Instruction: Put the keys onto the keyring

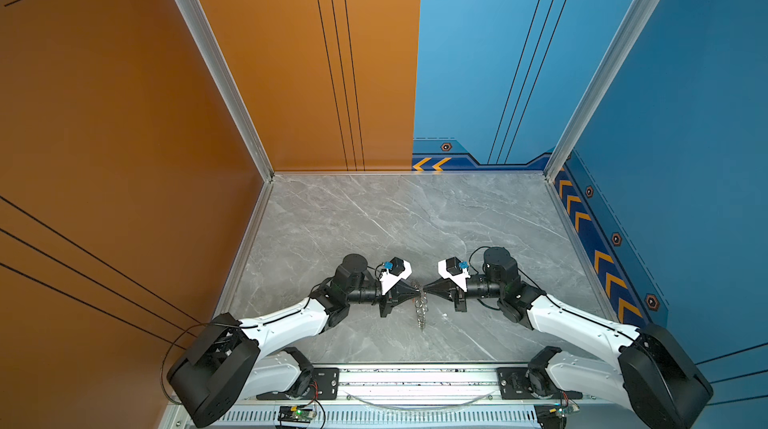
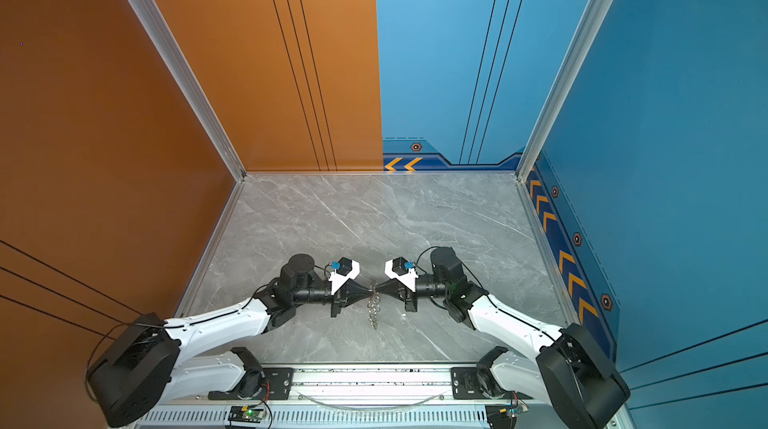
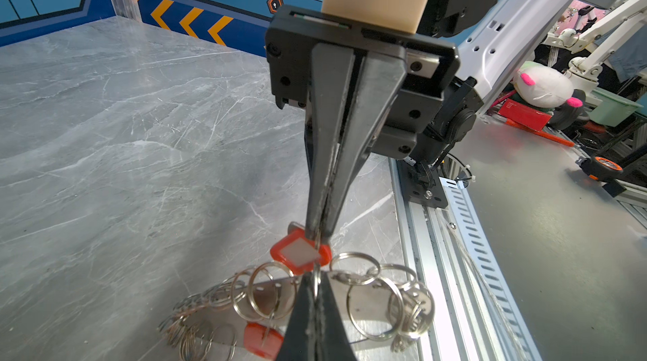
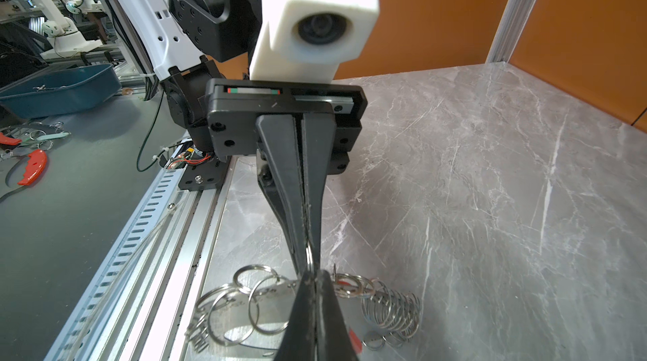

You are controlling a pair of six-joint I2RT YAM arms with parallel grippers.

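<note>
**Two arms meet tip to tip over a ring of keys.** Beside the orange wall (image 1: pixel 124 115) at the left, the two arms converge above the grey marble desk (image 1: pixel 374 219). They meet about midway between its side edges and nearer its front edge than its back.

From the left comes the left gripper (image 1: pixel 417 290), its pincer pressed together on one silver split ring (image 4: pixel 310 250) of the keyring (image 1: pixel 420 312). In both top views we see the keyring's chain of rings trail from the tips toward the desk's front edge. In the left wrist view its flat band (image 3: pixel 266 289) hangs above the desk beneath the rings.

One key (image 3: pixel 299 252) sits just beside the pinched ring. Its orange-red tag has a pale label insert on which we can read no lettering. The second key (image 3: pixel 262 340) lies among the rings at the band.

From the right, the right gripper (image 1: pixel 427 292) has its pincer together too, with its tips closed on a silver split ring.

At the far right, orange chevrons (image 1: pixel 604 258) and hexagon marks (image 1: pixel 616 238) line the foot of the blue wall (image 1: pixel 685 115).
</note>
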